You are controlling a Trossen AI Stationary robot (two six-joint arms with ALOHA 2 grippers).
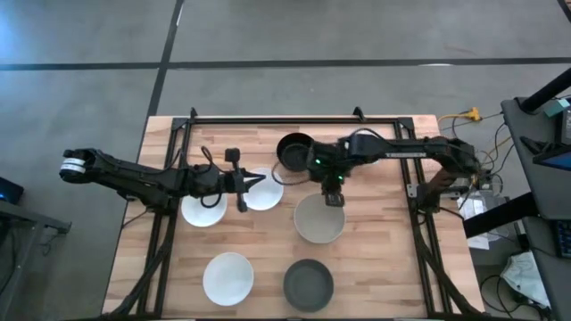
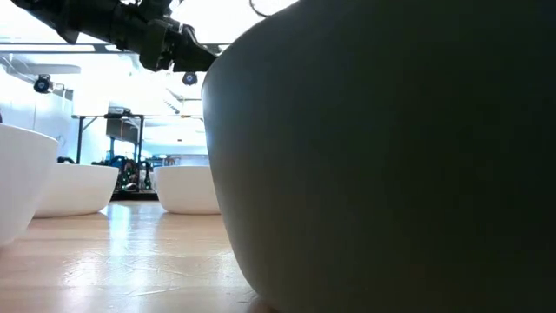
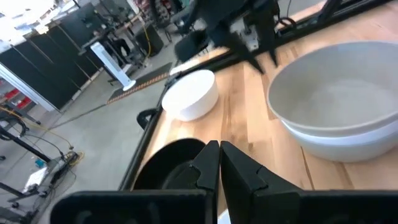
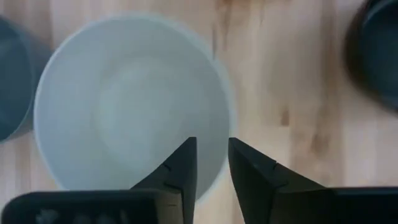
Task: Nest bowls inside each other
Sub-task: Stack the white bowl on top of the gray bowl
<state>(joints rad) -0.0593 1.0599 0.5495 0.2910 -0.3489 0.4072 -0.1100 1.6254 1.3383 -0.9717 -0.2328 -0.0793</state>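
The right gripper (image 1: 334, 198), fingers slightly parted and empty, hangs over the far rim of the grey-green bowl (image 1: 318, 219). The left gripper (image 1: 242, 191), shut and empty, sits left of that bowl, a white bowl lying under it.

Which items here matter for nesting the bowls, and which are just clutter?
Job: black bowl, grey-green bowl under right gripper, dark grey bowl, four white bowls, left gripper.
Clutter: cables beside the table, black frame.
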